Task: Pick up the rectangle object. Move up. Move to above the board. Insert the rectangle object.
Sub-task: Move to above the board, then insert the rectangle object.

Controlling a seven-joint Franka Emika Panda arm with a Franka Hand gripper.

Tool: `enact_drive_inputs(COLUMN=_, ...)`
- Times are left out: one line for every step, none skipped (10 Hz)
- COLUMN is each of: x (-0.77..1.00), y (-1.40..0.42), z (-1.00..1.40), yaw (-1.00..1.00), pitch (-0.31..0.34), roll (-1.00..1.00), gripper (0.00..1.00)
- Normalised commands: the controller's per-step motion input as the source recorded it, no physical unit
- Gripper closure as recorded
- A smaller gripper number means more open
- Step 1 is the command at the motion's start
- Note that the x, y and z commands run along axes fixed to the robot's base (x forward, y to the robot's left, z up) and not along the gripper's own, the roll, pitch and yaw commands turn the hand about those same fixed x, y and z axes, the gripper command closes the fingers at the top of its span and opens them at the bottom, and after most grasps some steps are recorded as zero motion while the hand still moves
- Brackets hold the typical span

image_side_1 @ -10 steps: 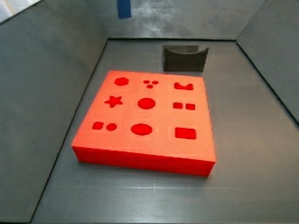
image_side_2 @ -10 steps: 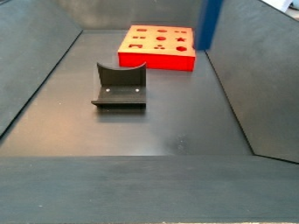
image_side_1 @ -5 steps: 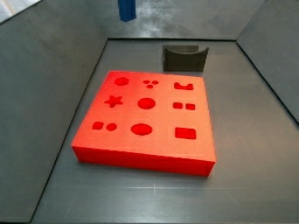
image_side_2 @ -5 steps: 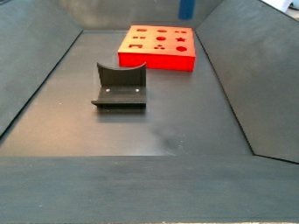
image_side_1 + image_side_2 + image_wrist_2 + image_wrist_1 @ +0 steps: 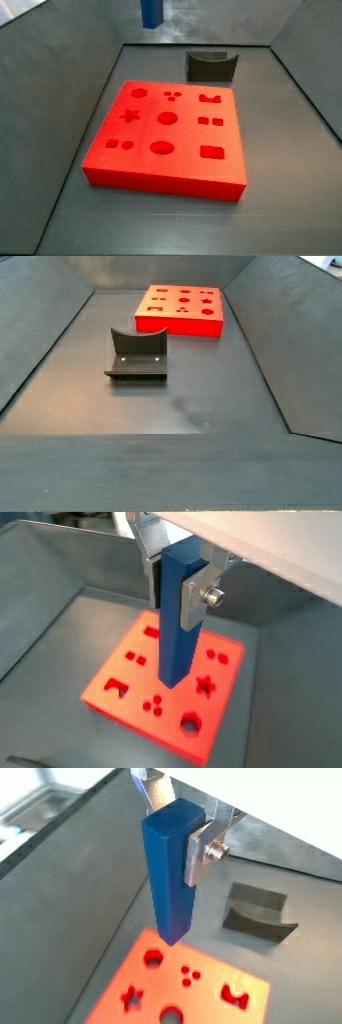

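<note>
Against the pictures from 0.5 s and 1.0 s ago, the rectangle object [image 5: 152,12] reaches a little further into a side view: only its lower end shows at the upper edge, where a little less of the bar hung in sight before. In the other side camera the blue bar, which stood beside the board 1.0 s ago and showed only as a tip 0.5 s ago, has left the picture altogether. The board [image 5: 167,135] and the fixture [image 5: 136,354] lie where they lay before. In both wrist views the gripper [image 5: 185,830] is clamped on the upper part of the rectangle object [image 5: 178,612], a silver finger [image 5: 201,597] pressed flat against its side, the bar hanging upright with its lower end well above the board [image 5: 171,687]. The bar hangs over the board's area, near the edge that faces the fixture [image 5: 259,912]. The board's cut-outs, circles, a star, squares and a rectangle, all stand empty [image 5: 183,299]. The fixture holds nothing.
</note>
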Motion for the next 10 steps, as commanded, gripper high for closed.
enact_drive_inputs(x=0.27, y=-0.75, z=0.19, yaw=1.00, pitch=0.169, roll=0.04, gripper=1.00)
enact_drive_inputs(x=0.21, y=-0.47, z=0.12, yaw=1.00, pitch=0.199, roll=0.07, gripper=1.00)
enact_drive_inputs(x=0.13, y=-0.21, z=0.05, yaw=0.86, pitch=0.206, roll=0.09, gripper=1.00)
enact_drive_inputs(x=0.11, y=-0.15, z=0.04, yaw=0.69, pitch=0.174, roll=0.10, gripper=1.00)
enact_drive_inputs(x=0.08, y=-0.09, z=0.03, yaw=0.32, pitch=0.114, roll=0.12, gripper=1.00)
enact_drive_inputs(x=0.07, y=-0.07, z=0.02, yaw=0.21, pitch=0.103, roll=0.12, gripper=1.00)
enact_drive_inputs(x=0.00, y=-0.05, z=-0.06, yaw=-0.04, pitch=0.000, roll=0.00, gripper=1.00)
enact_drive_inputs(x=0.00, y=-0.03, z=-0.08, yaw=-0.02, pitch=0.000, roll=0.00, gripper=1.00)
enact_drive_inputs(x=0.00, y=-0.01, z=-0.07, yaw=-0.01, pitch=0.000, roll=-0.04, gripper=1.00)
enact_drive_inputs(x=0.00, y=0.00, z=-0.02, yaw=0.00, pitch=0.000, roll=-0.05, gripper=1.00)
